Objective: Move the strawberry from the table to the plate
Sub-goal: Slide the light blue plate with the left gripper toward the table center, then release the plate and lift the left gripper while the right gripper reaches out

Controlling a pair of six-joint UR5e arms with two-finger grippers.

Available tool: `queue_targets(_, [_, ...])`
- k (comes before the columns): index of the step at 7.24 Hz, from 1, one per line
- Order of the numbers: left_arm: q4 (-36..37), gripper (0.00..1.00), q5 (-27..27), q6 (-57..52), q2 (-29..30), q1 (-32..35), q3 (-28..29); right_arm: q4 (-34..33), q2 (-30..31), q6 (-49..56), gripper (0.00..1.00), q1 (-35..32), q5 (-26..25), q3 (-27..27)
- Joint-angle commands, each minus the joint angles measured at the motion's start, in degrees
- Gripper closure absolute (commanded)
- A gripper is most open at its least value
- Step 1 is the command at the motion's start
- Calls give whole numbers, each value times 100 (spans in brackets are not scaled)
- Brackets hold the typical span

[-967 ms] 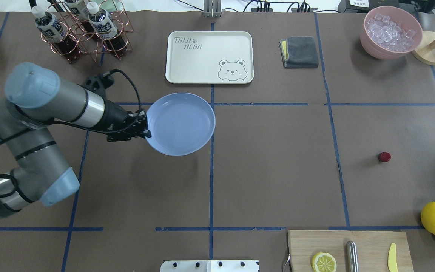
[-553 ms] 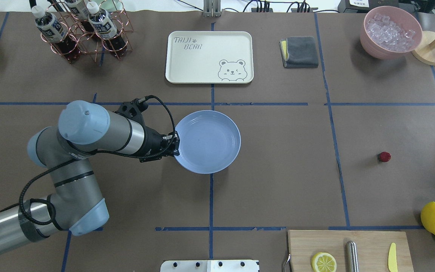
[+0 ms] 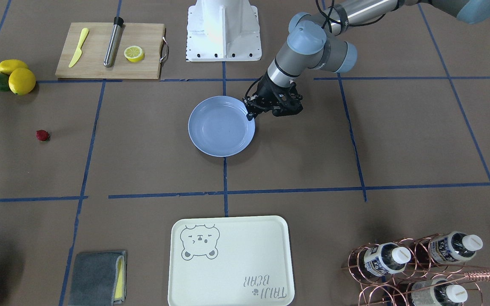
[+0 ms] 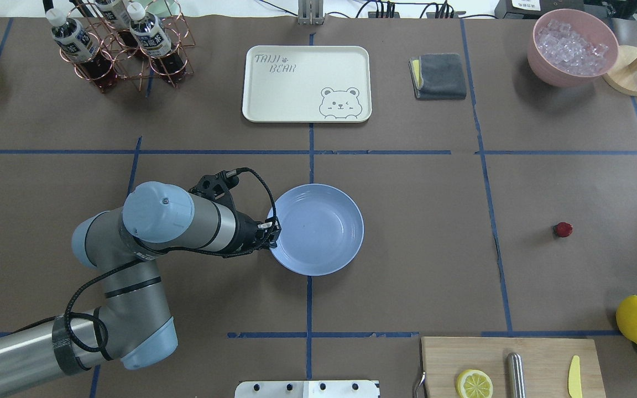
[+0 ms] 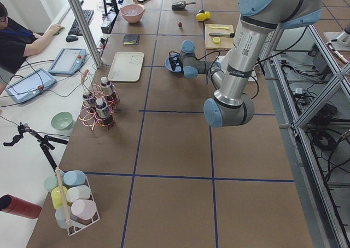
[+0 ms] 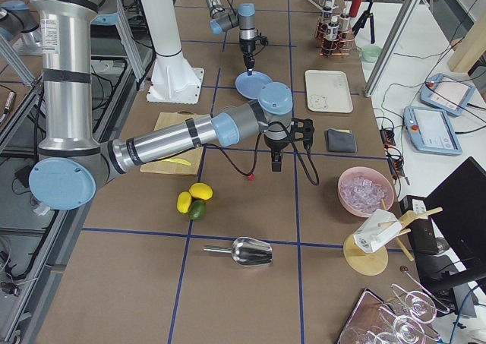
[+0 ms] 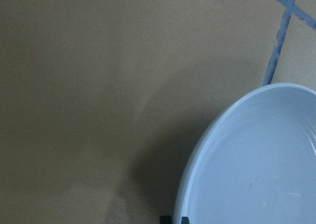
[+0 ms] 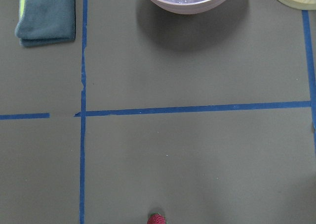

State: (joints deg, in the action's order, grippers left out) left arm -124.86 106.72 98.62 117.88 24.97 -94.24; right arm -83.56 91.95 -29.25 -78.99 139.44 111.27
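Evidently left gripper pinched plate by rim, probably to set it nearer strawberry, which lay on table well apart; right gripper hung near strawberry, jaws wide open.

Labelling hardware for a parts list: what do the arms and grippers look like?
Both are silver-grey tubes with pale blue joint caps. The left arm ends in a black left gripper with a looping black cable; the right arm matches.
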Motion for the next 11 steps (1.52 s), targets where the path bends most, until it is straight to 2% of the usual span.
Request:
queue_targets(1, [302, 21, 120, -36, -54, 191, -128, 68, 24, -63, 0, 59, -30, 0])
queue_targets(2, [330, 0, 129, -62, -54, 201, -208, 68, 33, -72, 0, 85, -30, 0])
queue_targets(3, [339, 0, 164, -71, -37, 236, -295, 68, 42, -89, 0, 216, -39, 0])
queue_targets(4, [661, 0, 478, -80, 7, 419, -488, 77, 68, -194, 0, 356, -74, 0])
queue_targets(5, [1309, 0, 620, -515, 25, 569, -951, 164, 94, -308, 0, 636, -231, 0])
queue_targets(6, [2046, 0, 630, -885, 103, 718, -1295, 661, 217, -735, 0, 996, -555, 0])
queue_targets(8, [2317, 0, 630, -1020, 166, 1078, -1430, 1943, 629, -1668, 0, 1813, -1153, -148])
queue_targets(9, [2552, 0, 683, -1186, 174, 1367, -1491, 2375, 735, -1724, 0, 1999, -1225, -375])
queue_targets(10, [2963, 0, 857, -1596, 140, 1596, -1700, 2449, 728, -2029, 0, 2367, -1513, -430])
queue_targets(11, [3202, 0, 850, -1783, 122, 1755, -1868, 2459, 701, -2075, 0, 2797, -2038, -526])
